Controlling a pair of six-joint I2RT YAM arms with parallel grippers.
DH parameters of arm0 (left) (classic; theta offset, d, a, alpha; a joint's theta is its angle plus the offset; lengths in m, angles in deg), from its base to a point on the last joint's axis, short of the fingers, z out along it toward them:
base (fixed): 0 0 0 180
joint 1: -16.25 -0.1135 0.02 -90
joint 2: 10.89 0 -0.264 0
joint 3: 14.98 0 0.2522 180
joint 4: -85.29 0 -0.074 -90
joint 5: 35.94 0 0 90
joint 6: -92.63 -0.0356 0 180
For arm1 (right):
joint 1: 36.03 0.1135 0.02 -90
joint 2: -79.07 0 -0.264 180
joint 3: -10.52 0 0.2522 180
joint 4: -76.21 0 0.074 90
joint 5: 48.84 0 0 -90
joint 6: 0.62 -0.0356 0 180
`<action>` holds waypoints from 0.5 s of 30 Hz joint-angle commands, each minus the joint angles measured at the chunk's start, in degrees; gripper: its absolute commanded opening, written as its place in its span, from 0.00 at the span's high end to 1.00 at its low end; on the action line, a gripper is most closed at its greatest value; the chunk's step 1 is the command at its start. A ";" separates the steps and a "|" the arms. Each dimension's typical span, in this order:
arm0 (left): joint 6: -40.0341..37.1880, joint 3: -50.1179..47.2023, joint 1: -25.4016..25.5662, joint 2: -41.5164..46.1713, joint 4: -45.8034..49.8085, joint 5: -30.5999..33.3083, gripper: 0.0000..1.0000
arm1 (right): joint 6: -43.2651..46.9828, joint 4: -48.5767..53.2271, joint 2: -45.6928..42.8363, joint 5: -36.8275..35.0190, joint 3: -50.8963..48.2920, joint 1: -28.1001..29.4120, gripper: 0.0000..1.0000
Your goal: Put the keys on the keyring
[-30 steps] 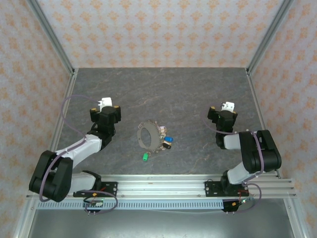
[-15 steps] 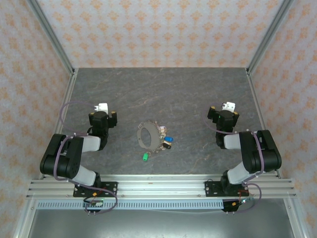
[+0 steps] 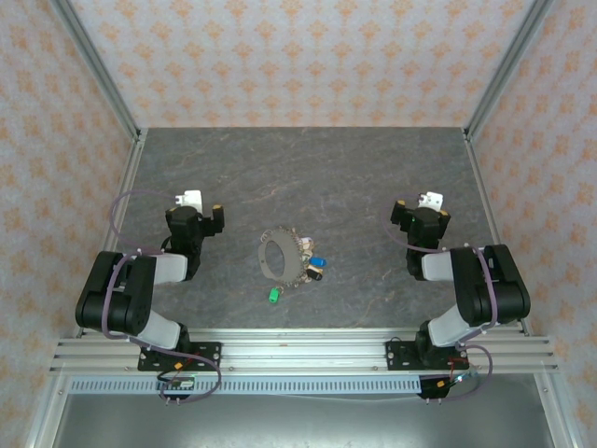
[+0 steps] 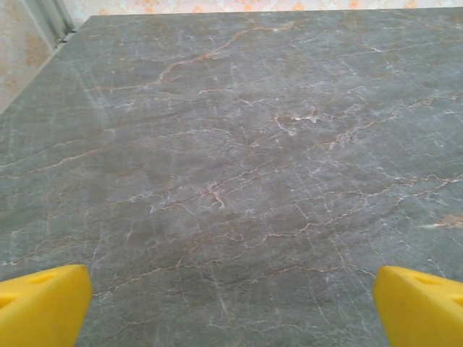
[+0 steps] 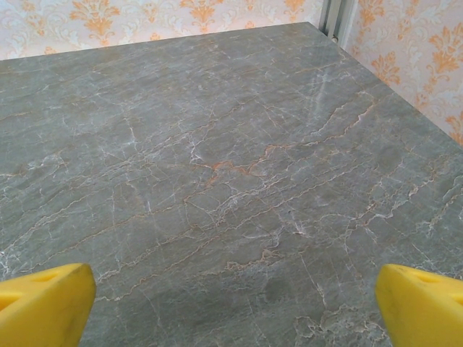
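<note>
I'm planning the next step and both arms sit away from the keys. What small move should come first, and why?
Probably bring the left gripper toward the green key, lying alone on the near side of the keyring. It and the right gripper are both open and empty, and the left is closer.

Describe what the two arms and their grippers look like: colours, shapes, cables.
Both are alike. The left arm and right arm have bulky black joints joined by white links, and a thin purple cable loops along each. The left gripper and right gripper have black bodies, each topped by a small white block. Their fingers are blunt and bright yellow.
</note>
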 commanded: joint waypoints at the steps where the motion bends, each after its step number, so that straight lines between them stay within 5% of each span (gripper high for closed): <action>1: 0.55 1.12 0.33 -0.22 -0.97 1.76 0.00 | -0.93 0.37 -0.56 -0.58 0.29 -0.21 0.01; 5: -0.44 0.88 -0.15 0.00 -1.10 -1.90 0.00 | -0.93 0.37 -0.51 -0.51 0.26 -0.21 0.01; 15: 0.38 1.34 -0.02 -0.22 -0.47 0.39 0.00 | -0.91 0.38 -0.44 -0.58 0.28 -0.21 0.01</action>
